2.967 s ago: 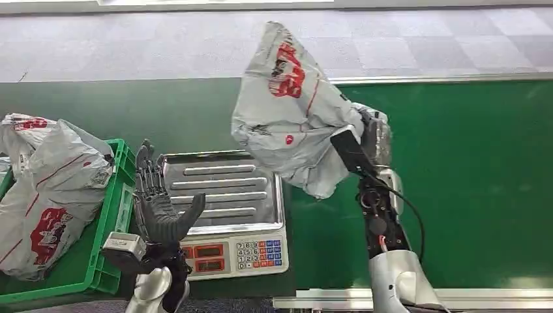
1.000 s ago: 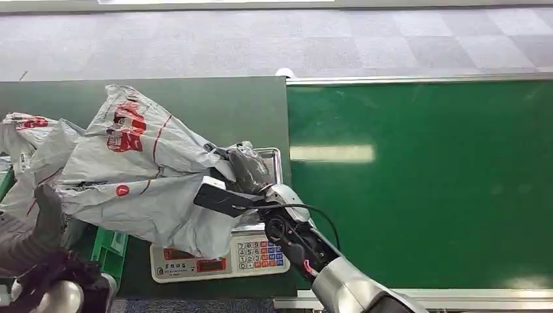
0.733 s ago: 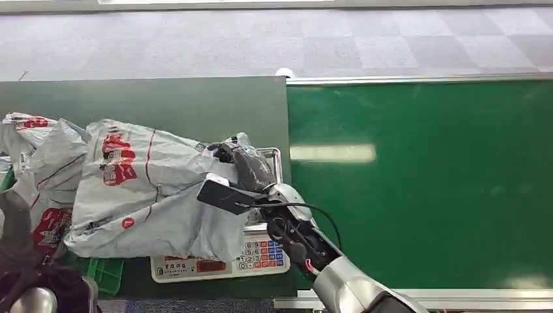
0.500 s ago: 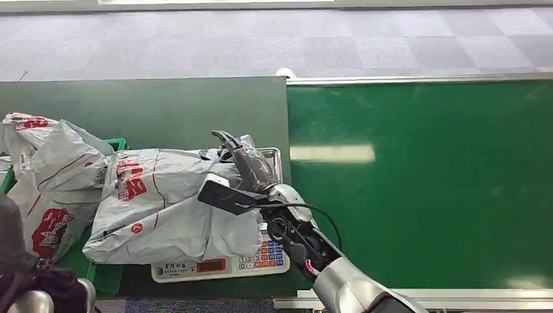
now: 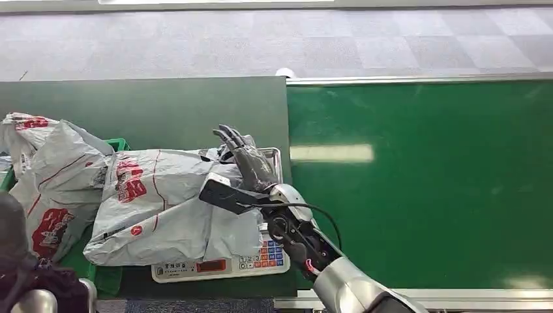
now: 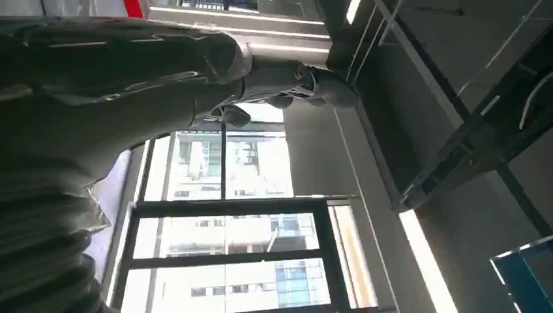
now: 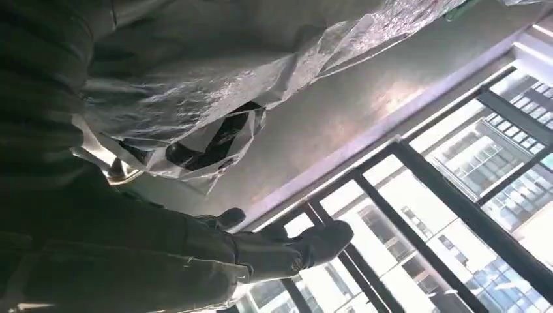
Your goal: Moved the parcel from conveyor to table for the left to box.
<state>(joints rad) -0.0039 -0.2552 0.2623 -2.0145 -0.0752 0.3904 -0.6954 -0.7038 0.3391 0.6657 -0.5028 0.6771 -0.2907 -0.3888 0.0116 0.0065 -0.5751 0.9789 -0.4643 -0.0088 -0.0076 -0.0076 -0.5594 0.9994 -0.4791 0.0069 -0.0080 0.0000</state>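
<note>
Right hand (image 5: 244, 160) lay over the right end of the parcel (image 5: 163, 205) with its fingers (image 5: 228, 135) spread and lifted off the plastic, holding nothing; the right wrist view likewise showed the fingers (image 7: 313, 244) extended against a window, with crumpled grey film just beside them. Parcel, a grey plastic mailer with red print, rested flat across the weighing scale (image 5: 261, 255), covering most of its steel pan and leaving only the keypad and display strip exposed along the front. Scale stood on the dark green desk (image 5: 150, 104). Parcel's far end overlapped the rim of the green crate (image 5: 104, 277), which held more grey mailers (image 5: 49, 176) piled at the desk's left side. Left hand (image 6: 287, 81) appeared in the left wrist view with fingers stretched out and nothing in them, seen against a ceiling and window; in the head view only a dark blurred shape showed at the lower left corner. Conveyor (image 5: 424, 176), a bright green belt with a metal rail, ran to the right of the desk.
</note>
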